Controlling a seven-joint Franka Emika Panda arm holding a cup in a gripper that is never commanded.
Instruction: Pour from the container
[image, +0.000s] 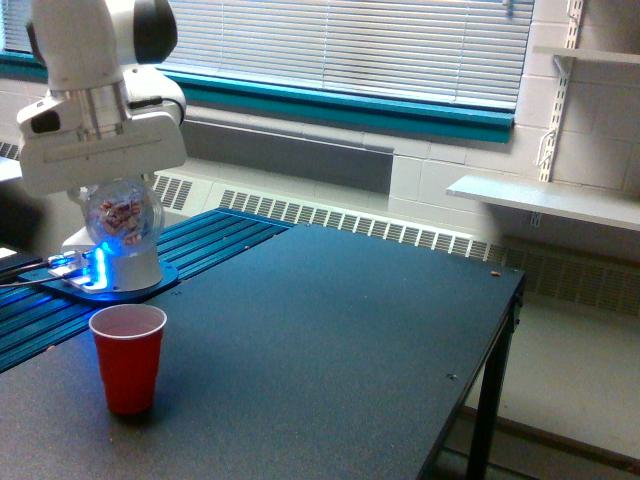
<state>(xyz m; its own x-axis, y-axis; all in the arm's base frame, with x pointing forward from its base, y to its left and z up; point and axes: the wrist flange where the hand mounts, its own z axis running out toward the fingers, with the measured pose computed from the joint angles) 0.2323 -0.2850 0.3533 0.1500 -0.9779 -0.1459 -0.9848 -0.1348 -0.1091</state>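
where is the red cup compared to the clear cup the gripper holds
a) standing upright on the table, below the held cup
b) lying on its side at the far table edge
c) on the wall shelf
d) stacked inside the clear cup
a: the red cup stands upright on the dark table, open end up, while the gripper holds the clear cup in the air above it, the two apart.

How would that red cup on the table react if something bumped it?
The red cup looks like thin plastic, so probably light and easy to slide on the smooth dark table. It stands upright, tall and narrower at the base, so a knock near its rim could well tip it. What it holds is unclear.
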